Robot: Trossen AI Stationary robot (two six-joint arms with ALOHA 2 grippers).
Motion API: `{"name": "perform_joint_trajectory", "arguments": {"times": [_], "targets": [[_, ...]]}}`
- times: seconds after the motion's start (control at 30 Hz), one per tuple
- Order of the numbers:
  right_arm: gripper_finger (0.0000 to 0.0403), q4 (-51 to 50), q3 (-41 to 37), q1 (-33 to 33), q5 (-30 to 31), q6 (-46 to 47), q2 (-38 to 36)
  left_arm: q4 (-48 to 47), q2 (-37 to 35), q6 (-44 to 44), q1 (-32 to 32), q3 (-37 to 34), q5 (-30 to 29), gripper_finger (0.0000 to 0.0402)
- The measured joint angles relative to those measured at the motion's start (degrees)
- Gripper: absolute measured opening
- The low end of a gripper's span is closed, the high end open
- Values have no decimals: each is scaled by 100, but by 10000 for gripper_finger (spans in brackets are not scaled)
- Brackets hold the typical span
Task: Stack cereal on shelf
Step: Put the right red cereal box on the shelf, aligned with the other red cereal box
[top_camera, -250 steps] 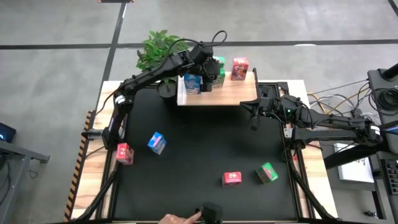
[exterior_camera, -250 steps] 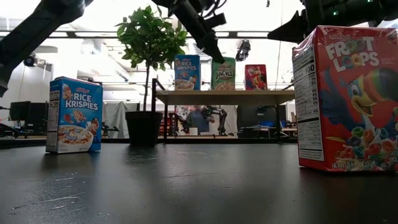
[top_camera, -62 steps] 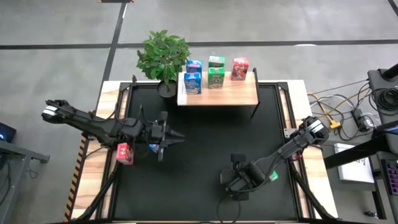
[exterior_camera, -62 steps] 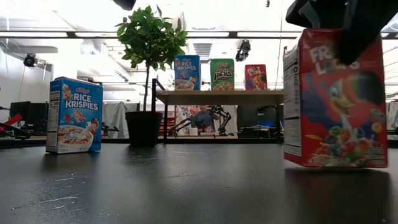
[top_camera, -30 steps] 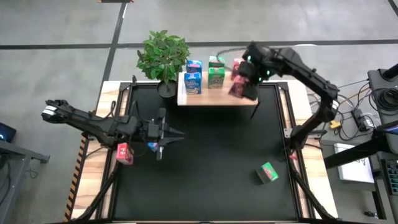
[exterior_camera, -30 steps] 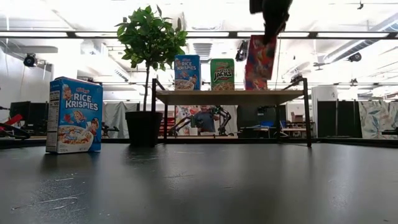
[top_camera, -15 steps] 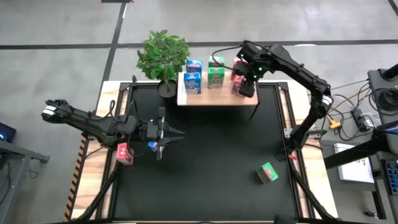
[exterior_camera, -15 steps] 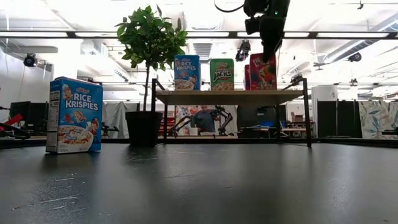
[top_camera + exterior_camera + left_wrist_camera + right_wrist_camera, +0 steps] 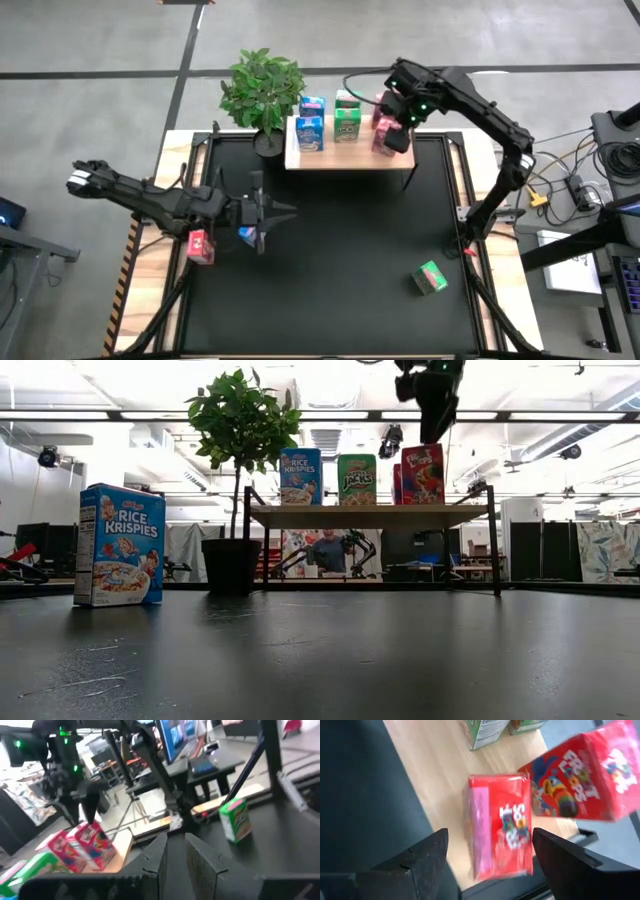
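The wooden shelf (image 9: 350, 156) stands at the table's far edge. On it stand two blue cereal boxes (image 9: 311, 132), two green ones (image 9: 347, 124) and two red ones. The nearer red box (image 9: 500, 825) stands upright on the shelf's right part, in front of the other red box (image 9: 580, 775). My right gripper (image 9: 490, 834) hovers open just above it, a finger on either side, apart from it (image 9: 437, 422). My left gripper (image 9: 270, 215) hangs shut over the table's left part, above a blue box (image 9: 247, 236) that stands on its base (image 9: 120, 545).
A green box (image 9: 430, 278) lies near the table's right front. A red box (image 9: 200, 246) sits at the left edge. A potted plant (image 9: 262, 88) stands left of the shelf. The black mat's middle is bare.
My right gripper has brought the tilted red box down onto the shelf's right part and set it upright in front of the other red box. It has let go and risen a little. The box stays standing on the shelf.
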Motion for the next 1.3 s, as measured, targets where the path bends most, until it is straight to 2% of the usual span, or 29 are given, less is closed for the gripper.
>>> {"name": "perform_joint_trajectory", "arguments": {"times": [0.17, 0.33, 0.43, 0.6, 0.77, 0.9, 1.07, 1.2, 1.3], "targets": [[255, -498, 542, 196, -13, 545, -46, -21, -212, 305, 102, -153, -9, 49], [183, -495, 360, 445, -314, 1154, -314, -75, -636, 444, 177, -475, -181, 49], [122, -473, -153, 640, -659, 1386, -594, -37, -923, 445, 229, -634, -249, 49], [22, 561, -1905, 1098, 252, 1823, -1344, 21, -1307, 599, 309, -1012, -253, 49], [12, 2270, -3589, 1239, 1165, 2084, -2075, 433, -1639, 944, 338, -1334, -256, 49], [9, 3213, -4462, 1228, 1828, 1859, -2318, 570, -1801, 1065, 397, -1458, -256, 49], [9, 4017, -4938, 1228, 2418, 1481, -2398, 822, -1878, 1150, 501, -1593, -258, 49], [9, 4220, -5140, 1226, 2482, 1338, -2341, 906, -1895, 1156, 614, -1634, -258, 49], [9, 4270, -5271, 1227, 2750, 1304, -2292, 905, -1872, 1155, 741, -1665, -256, 49]]}}
